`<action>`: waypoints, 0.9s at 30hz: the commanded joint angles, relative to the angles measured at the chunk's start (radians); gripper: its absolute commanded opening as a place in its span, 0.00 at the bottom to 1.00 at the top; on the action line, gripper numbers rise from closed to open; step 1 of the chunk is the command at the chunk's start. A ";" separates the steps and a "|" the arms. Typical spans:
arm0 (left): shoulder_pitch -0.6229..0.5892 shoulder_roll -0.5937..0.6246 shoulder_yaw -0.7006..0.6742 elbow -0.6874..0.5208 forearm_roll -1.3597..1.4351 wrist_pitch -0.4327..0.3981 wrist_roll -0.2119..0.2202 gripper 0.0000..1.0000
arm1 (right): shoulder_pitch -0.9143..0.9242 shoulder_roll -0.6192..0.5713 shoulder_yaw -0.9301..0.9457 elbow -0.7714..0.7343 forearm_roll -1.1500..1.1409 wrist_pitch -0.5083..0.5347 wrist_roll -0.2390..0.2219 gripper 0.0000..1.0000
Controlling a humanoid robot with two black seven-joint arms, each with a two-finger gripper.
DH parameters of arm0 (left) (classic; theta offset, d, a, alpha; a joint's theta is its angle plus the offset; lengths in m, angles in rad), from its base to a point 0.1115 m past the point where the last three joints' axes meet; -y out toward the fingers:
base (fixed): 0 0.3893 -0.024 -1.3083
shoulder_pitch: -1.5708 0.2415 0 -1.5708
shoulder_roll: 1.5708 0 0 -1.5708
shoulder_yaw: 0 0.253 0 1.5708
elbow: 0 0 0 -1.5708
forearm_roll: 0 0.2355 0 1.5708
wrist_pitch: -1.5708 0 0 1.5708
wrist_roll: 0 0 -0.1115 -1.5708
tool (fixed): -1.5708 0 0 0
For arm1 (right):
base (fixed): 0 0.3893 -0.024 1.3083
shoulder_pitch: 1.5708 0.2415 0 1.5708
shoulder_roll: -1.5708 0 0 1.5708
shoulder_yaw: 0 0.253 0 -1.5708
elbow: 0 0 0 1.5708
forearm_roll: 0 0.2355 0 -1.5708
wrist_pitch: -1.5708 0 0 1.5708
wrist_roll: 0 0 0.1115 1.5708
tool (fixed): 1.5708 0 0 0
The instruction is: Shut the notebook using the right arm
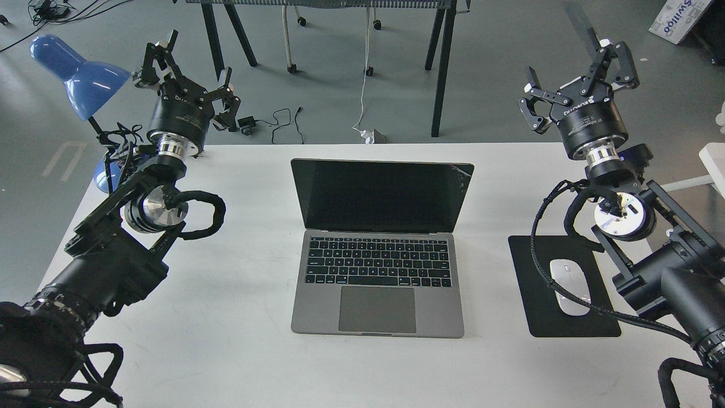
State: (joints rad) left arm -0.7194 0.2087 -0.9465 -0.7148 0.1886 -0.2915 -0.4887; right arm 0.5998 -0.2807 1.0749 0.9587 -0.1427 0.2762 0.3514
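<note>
slim space-grey metal notebook point(378, 249) sat lid-up in the middle of the white surface point(238, 340), black screen tilted back past upright, keyboard and trackpad facing the robot. step in hand, as i judged it: pre-approach, nothing touched yet.

right arm's jaws point(572, 73) hung well right of the notebook and beyond its screen edge, above the surface's far edge, fingers spread wide, holding nothing. left arm's jaws point(190, 71) were well left of the notebook near the blue desk lamp point(76, 73), also spread, empty.

next move likely called for swinging the right jaws in behind the notebook's top screen edge, then pushing the lid forward and down. risk: flat black mouse pad point(541, 317) with silver mouse point(569, 286) lay right of the notebook, under the arm's path.
</note>
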 commanded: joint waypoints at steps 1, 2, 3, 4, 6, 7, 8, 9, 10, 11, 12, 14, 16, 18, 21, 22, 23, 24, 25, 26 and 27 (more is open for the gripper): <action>0.000 -0.003 0.000 -0.002 0.002 0.008 0.000 1.00 | 0.000 0.000 0.000 0.000 0.000 0.000 0.000 1.00; 0.002 -0.005 0.000 -0.005 0.012 0.014 0.000 1.00 | 0.000 0.000 0.000 0.000 0.000 0.000 0.000 1.00; 0.002 -0.005 0.000 -0.006 0.012 0.020 0.000 1.00 | 0.000 0.000 0.000 0.002 0.000 0.000 0.000 1.00; 0.002 -0.005 0.000 -0.006 0.012 0.028 0.000 1.00 | 0.000 0.000 0.000 0.002 0.000 0.000 0.000 1.00; 0.002 -0.003 -0.002 -0.006 0.006 0.037 0.000 1.00 | 0.000 0.000 0.000 0.003 0.000 0.000 -0.002 1.00; 0.002 -0.002 -0.002 -0.006 0.002 0.032 0.000 1.00 | 0.000 0.000 0.000 0.002 0.000 0.000 0.000 1.00; 0.002 -0.002 -0.002 -0.006 0.002 0.031 0.000 1.00 | 0.002 0.000 -0.001 0.003 0.000 0.000 -0.002 1.00; 0.002 -0.002 -0.002 -0.006 0.002 0.031 0.000 1.00 | 0.002 0.000 -0.001 0.003 0.000 0.000 -0.002 1.00; 0.002 -0.002 -0.002 -0.006 0.002 0.031 0.000 1.00 | 0.002 0.000 -0.003 0.003 0.000 0.000 -0.002 1.00; 0.002 -0.002 -0.002 -0.006 0.002 0.031 0.000 1.00 | 0.003 0.000 -0.003 0.002 0.000 0.000 -0.002 1.00; 0.002 -0.002 -0.002 -0.006 0.000 0.031 0.000 1.00 | 0.005 0.000 -0.003 0.000 0.000 -0.002 -0.002 1.00; 0.003 0.000 -0.002 -0.005 0.002 0.029 0.000 1.00 | 0.006 -0.002 -0.007 0.000 0.000 -0.012 -0.003 1.00; 0.003 -0.002 -0.002 -0.006 0.002 0.029 0.000 1.00 | 0.006 -0.003 -0.007 0.000 0.000 -0.020 -0.005 1.00; 0.003 0.000 0.000 -0.006 0.000 0.029 0.000 1.00 | 0.009 -0.008 -0.009 -0.002 -0.005 -0.025 -0.008 1.00; 0.003 0.000 0.000 -0.006 0.002 0.029 0.000 1.00 | 0.043 -0.014 -0.045 -0.005 -0.014 -0.052 -0.011 1.00; 0.003 0.000 -0.002 -0.005 0.000 0.029 0.000 1.00 | 0.064 -0.015 -0.076 -0.006 -0.015 -0.067 -0.012 1.00; 0.003 0.000 0.000 -0.006 0.002 0.029 0.000 1.00 | 0.093 -0.017 -0.120 -0.008 -0.015 -0.083 -0.012 1.00; 0.003 0.000 0.000 -0.006 0.002 0.029 0.000 1.00 | 0.125 -0.021 -0.168 -0.014 -0.015 -0.095 -0.014 1.00; 0.003 0.000 0.000 -0.006 0.002 0.029 0.000 1.00 | 0.159 -0.029 -0.215 -0.023 -0.014 -0.104 -0.014 1.00; 0.003 0.000 0.000 -0.006 0.002 0.029 0.000 1.00 | 0.185 -0.038 -0.254 -0.032 -0.014 -0.109 -0.014 1.00; 0.003 0.000 -0.002 -0.005 0.002 0.029 0.000 1.00 | 0.211 -0.047 -0.294 -0.043 -0.014 -0.118 -0.014 1.00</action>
State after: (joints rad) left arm -0.7163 0.2086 -0.9466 -0.7210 0.1897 -0.2625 -0.4887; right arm 0.7353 -0.3062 0.8935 0.9402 -0.1573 0.1822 0.3378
